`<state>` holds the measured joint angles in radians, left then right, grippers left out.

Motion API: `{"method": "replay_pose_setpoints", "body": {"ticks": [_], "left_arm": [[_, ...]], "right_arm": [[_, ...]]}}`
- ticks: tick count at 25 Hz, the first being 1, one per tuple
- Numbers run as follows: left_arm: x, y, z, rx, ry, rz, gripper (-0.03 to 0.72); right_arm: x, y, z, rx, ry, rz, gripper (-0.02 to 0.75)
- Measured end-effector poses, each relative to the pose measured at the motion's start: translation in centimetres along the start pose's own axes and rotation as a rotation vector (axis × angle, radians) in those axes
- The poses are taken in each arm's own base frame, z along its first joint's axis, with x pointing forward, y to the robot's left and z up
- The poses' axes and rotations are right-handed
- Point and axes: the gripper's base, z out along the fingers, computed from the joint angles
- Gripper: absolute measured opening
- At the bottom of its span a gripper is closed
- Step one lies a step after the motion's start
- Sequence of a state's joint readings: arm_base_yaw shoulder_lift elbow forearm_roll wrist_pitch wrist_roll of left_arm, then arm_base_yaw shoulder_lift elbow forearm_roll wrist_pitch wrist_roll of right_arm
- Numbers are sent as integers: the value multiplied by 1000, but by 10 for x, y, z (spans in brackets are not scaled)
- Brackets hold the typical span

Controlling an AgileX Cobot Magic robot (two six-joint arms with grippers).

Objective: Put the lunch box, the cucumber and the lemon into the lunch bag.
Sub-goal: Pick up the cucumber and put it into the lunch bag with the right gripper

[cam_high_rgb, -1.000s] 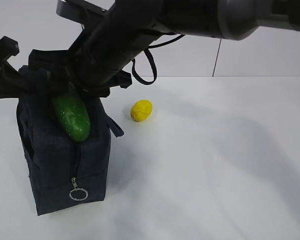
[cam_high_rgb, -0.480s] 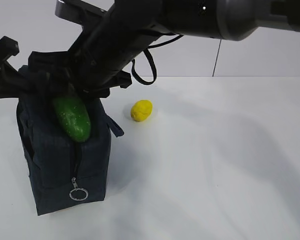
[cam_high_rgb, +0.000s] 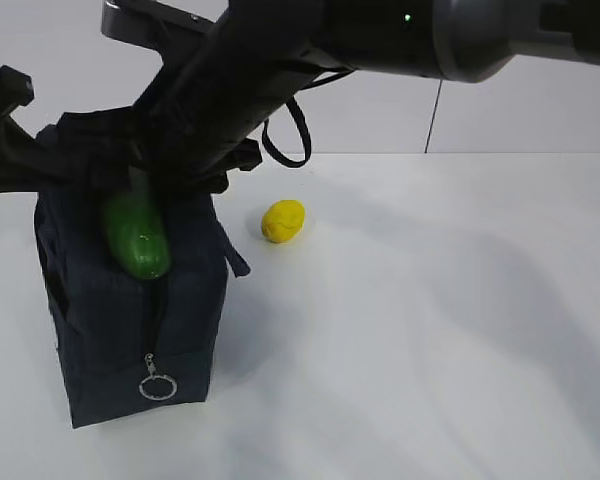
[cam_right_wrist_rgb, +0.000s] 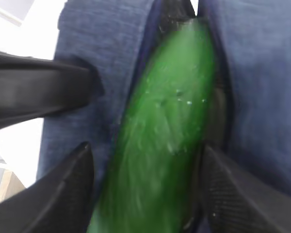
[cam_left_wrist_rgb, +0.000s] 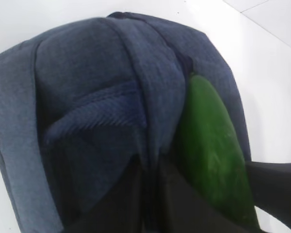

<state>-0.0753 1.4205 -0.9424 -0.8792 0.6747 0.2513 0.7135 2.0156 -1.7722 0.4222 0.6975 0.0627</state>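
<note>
The right gripper has its jaws spread either side of the one cucumber, apparently clear of it — blur hides any contact. The left gripper's jaws pinch the single lunch bag's fabric. The cucumber pokes from the bag's open top. One lemon lies on the table — well apart.

A white table fills most of the exterior view, smooth and matte, with soft grey shadows spread across it under even, diffuse light. Behind it stands a plain pale wall, meeting the tabletop along a straight horizontal edge. A thin dark vertical seam divides the wall into panels.
</note>
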Motion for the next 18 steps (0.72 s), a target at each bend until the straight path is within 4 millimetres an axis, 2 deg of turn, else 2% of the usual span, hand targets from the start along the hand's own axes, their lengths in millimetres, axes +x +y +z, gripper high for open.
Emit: {"method": "replay_pose_setpoints", "body": {"ticks": [8, 18], "left_arm": [[3, -8, -14, 24, -14, 27, 21], [5, -9, -15, 27, 1, 32, 21]], "right_arm": [[0, 0, 0, 12, 0, -21, 529], [5, -3, -2, 20, 64, -28, 529]]}}
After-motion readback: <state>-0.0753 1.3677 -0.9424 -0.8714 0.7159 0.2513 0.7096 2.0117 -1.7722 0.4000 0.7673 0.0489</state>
